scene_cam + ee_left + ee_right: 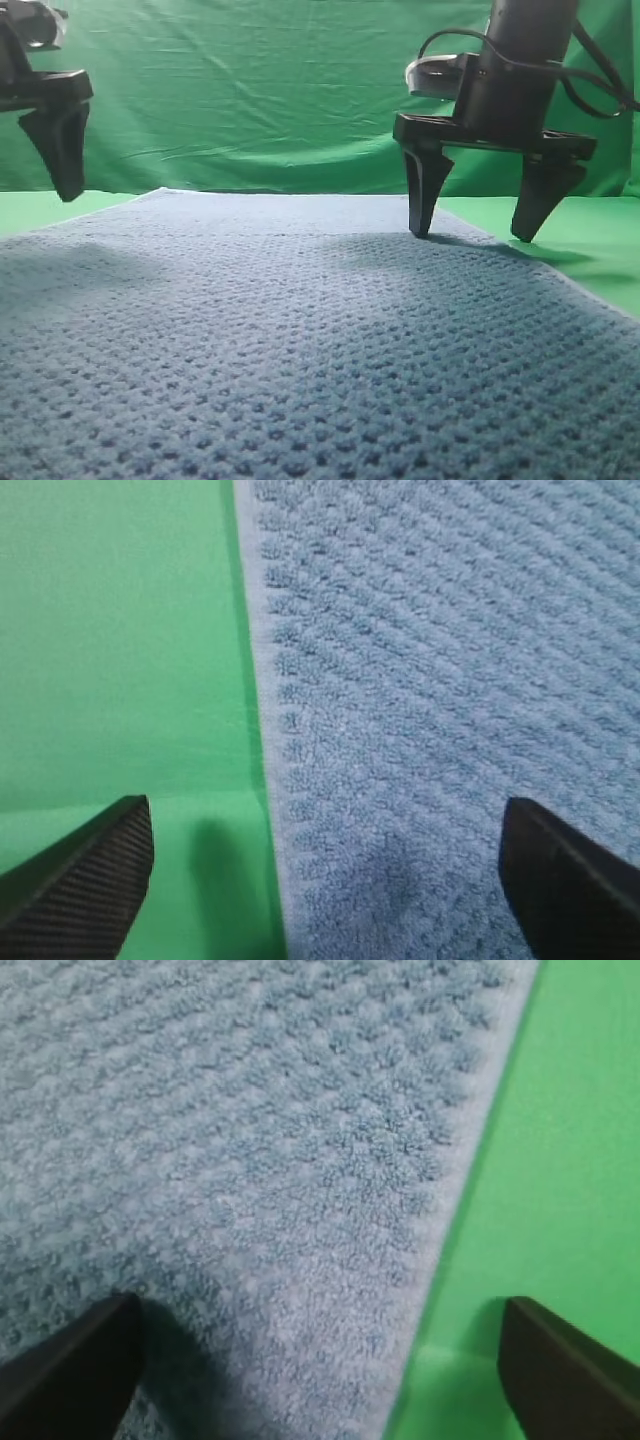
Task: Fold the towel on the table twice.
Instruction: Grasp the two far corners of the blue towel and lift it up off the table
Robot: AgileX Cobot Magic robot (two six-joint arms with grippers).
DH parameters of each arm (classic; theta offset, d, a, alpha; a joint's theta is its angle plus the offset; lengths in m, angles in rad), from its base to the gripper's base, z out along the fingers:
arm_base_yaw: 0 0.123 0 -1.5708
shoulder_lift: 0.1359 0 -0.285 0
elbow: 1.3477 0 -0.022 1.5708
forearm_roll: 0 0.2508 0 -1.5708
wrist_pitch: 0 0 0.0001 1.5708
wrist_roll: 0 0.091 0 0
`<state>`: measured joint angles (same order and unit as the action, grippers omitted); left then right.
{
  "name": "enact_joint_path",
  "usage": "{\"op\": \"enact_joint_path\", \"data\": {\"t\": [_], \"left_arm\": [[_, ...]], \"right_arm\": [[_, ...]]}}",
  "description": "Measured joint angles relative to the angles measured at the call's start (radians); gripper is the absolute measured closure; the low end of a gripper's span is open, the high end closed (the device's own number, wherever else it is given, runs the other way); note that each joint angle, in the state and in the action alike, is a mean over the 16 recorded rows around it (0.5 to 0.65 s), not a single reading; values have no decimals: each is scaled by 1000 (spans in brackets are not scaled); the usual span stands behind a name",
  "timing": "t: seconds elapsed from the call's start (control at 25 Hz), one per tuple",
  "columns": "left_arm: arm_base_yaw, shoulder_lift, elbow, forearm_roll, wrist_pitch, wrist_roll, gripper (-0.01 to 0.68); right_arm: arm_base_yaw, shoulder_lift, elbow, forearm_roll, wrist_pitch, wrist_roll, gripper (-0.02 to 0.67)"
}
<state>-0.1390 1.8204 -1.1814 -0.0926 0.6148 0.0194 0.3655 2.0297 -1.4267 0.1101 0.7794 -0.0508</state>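
The blue-grey waffle-knit towel (300,340) lies flat on the green table (600,255) and fills the foreground. My right gripper (473,236) is open and low over the towel's far right edge. One fingertip is at the towel and the other at the green table. In the right wrist view the towel (250,1160) and its pale edge run between the open gripper (320,1310). One finger (58,150) of my left gripper shows at the far left, raised. In the left wrist view that gripper (322,815) is open, straddling the towel's (430,680) left edge above the table (120,630).
A wrinkled green backdrop curtain (250,90) hangs behind the table. Bare green table shows left of the towel (40,208) and right of it. A cable (600,85) loops off the right arm.
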Motion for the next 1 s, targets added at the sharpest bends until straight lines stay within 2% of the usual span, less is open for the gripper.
{"op": "enact_joint_path", "data": {"t": [0.36, 0.56, 0.76, 1.0], "left_arm": [[5, 71, -10, 9, -14, -7, 32], [8, 93, -19, 4, -16, -7, 77], [11, 107, -28, -21, -16, -6, 190], [16, 122, -38, -72, -15, 0, 413]], "right_arm": [[0, 25, -7, -7, -27, -3, 6], [0, 35, -14, -12, -34, -9, 35], [0, 46, -20, -5, -36, -21, 128], [15, 59, -29, 18, -33, -39, 337]]}}
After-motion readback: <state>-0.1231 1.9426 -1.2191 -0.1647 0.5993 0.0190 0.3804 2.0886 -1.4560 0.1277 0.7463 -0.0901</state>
